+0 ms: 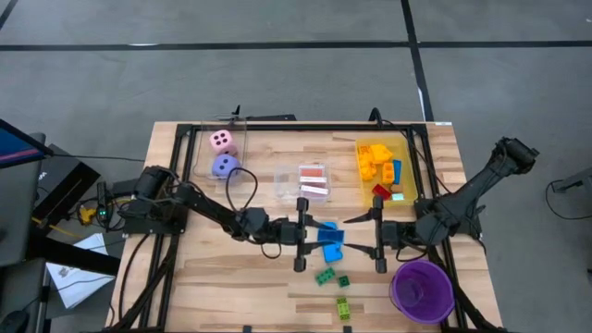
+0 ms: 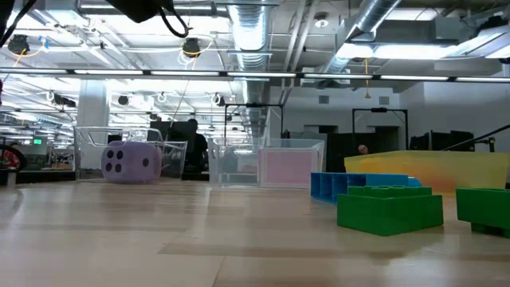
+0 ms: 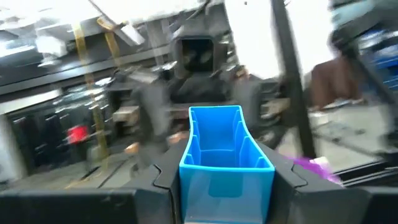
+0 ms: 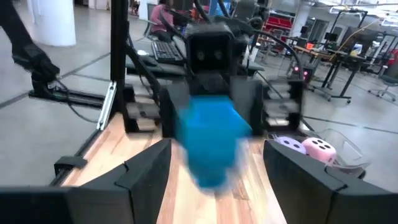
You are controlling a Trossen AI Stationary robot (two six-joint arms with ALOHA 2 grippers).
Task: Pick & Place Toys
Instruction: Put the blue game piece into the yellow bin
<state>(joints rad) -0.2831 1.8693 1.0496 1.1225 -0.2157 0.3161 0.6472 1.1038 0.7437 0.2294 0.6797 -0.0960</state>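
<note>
**Student:** Blue plastic at the centre of the overhead view: what holds it?

**Instructor:** The left hand is clamped on a large blue brick, its fingers pressing both sides of the brick above the wooden tabletop. The right hand faces it from the other side, fingers spread apart and holding nothing, with the blue brick just ahead of its opening.

**Student:** Where are the other toys?

**Instructor:** Three green bricks lie on the tabletop below the hands: one dark green, a smaller one just beside it, and a lighter green one nearer the front edge. Yellow, orange, blue and red bricks fill the yellow see-through bin at the back right. Pink-backed cards sit in a clear bin near the middle. A pink die and a purple die rest at the back left, the two touching or nearly so.

**Student:** And the round object at the front right?

**Instructor:** A purple cup, standing near the right arm.
</note>
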